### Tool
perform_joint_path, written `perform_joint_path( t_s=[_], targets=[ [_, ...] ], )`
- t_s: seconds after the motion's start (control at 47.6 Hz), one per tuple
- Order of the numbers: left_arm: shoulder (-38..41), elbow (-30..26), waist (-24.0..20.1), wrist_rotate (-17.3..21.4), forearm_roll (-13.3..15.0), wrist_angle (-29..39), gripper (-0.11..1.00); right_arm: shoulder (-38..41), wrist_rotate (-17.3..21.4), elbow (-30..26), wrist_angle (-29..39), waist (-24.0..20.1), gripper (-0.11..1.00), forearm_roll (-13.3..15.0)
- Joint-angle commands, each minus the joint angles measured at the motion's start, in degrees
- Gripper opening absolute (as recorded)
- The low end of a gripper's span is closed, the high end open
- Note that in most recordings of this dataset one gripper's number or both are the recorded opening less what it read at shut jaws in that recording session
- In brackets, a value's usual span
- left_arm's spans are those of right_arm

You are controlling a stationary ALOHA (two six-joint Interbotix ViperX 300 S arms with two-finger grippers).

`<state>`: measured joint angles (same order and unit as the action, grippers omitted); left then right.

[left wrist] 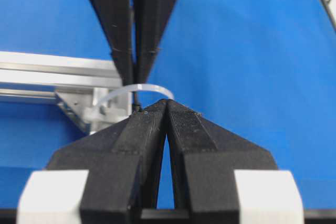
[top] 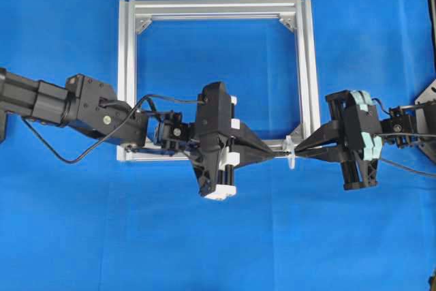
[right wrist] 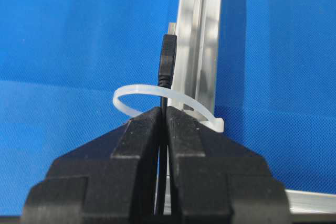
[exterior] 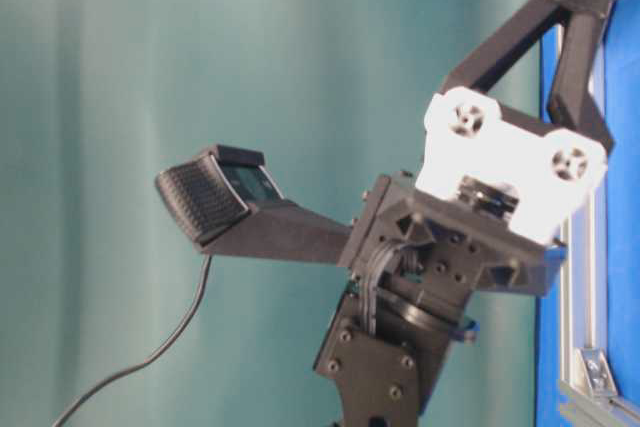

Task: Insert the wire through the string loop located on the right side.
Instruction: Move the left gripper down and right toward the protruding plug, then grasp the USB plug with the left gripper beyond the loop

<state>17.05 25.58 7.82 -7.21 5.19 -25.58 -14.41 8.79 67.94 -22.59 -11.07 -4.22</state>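
Overhead view: my two arms meet at the lower right corner of a square metal frame point(top: 214, 10) lying flat on a blue counter point(top: 218, 236). My left end effector point(top: 276, 155) reaches in from the left, and my right end effector point(top: 303, 150) reaches in from the right. Their tips nearly touch, just either side of the small whitish loop point(top: 291, 152) that stands at the frame's lower rail.

Right wrist view: my right end effector point(right wrist: 163, 114) is closed tight on the wire point(right wrist: 167, 61). The wire's dark plug with its silvery tip sticks up past my fingertips and passes through the loop point(right wrist: 157, 90), which arcs around it just above my fingertips. A frame rail point(right wrist: 199, 40) runs behind the plug.

Left wrist view: my left end effector point(left wrist: 167, 109) is pressed fully closed, its fingers meeting at the tip. The loop point(left wrist: 142, 88) arcs just beyond my tip, and the closed fingers point(left wrist: 118, 30) of my right end effector point toward me from the far side. A thin dark bit of wire point(left wrist: 136, 100) shows under the arc, right at my tip; I cannot tell whether my left fingers pinch it.

Table-level view: only part of one arm is seen close up, against a teal backdrop
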Motion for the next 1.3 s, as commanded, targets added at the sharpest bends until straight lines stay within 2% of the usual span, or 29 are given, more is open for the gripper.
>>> perform_joint_path(
  t_s=[0.0, 0.378, 0.42, 0.483, 0.672, 0.756, 1.028, 1.28],
  targets=[
    [-1.05, -1.23, -0.44, 0.09, -0.09, -0.09, 0.0, -0.26, -0.09, -0.79, -0.53, 0.0, -0.02, 0.0],
    [-0.62, -1.85, -0.44, 0.44, -0.62, 1.93, 0.01, -0.26, -0.18, -0.79, -0.53, -0.09, -0.02, 0.0],
    [-0.53, -1.93, -0.44, 0.44, -0.62, 1.93, 0.04, -0.26, -0.26, -0.79, -0.53, -0.09, -0.02, 0.0],
    [-0.44, -2.29, -0.44, 0.44, -0.62, 1.93, 0.16, -0.26, -0.26, -0.79, -0.53, -0.09, -0.02, 0.0],
    [-0.09, -3.16, -0.44, 0.35, -0.62, 1.93, 0.73, -0.26, -0.18, -0.79, -0.53, -0.09, -0.02, 0.0],
    [0.35, -3.43, -0.44, 0.35, -0.62, 1.93, 0.89, -0.26, -0.26, -0.79, -0.44, -0.09, -0.02, 0.0],
    [5.54, -4.92, -0.26, 0.35, -0.62, 1.76, 0.87, -0.26, -0.26, -0.79, -0.53, 0.0, -0.02, 0.0],
    [6.68, -4.92, -0.26, 0.35, -0.62, 1.67, 0.87, -0.26, -0.26, -0.79, -0.53, -0.09, -0.02, 0.0]
  ],
)
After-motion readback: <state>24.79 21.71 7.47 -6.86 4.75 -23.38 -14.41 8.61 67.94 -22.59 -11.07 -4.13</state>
